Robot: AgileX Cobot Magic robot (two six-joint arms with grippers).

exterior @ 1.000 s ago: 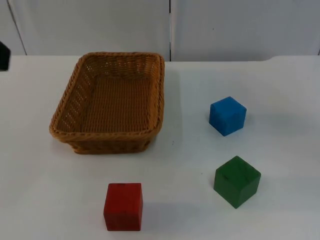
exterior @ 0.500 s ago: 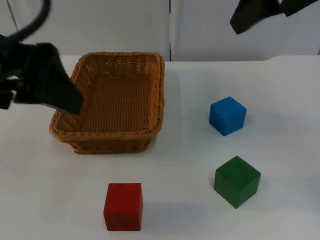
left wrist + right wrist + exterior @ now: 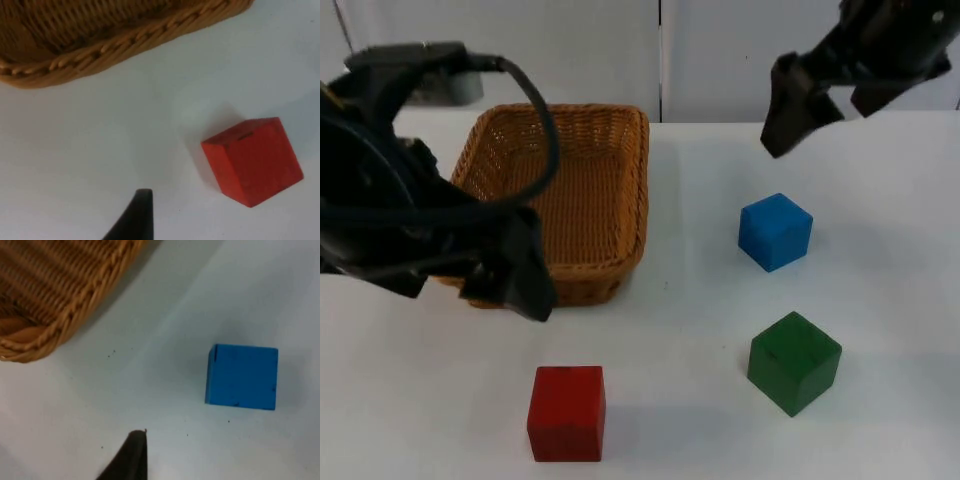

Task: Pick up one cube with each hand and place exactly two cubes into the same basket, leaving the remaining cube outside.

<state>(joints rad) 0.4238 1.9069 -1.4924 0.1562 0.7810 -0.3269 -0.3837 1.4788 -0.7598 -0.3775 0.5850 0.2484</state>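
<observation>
White table (image 3: pixel 880 180) carries no writing I can read. Left gripper (image 3: pixel 510 285) hovers above red cube (image 3: pixel 567 412), right gripper (image 3: pixel 788 115) above blue cube (image 3: pixel 775 231); both are open and empty.

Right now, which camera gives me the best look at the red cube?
The left wrist view: the red cube is seen close up, apart from the basket, three faces visible. The top view shows it whole but farther off, on the table in front of the left gripper.

Both arms matte black, blocky — left gripper (image 3: pixel 515 280), right gripper (image 3: pixel 788 118) w/ tapered tips.
</observation>
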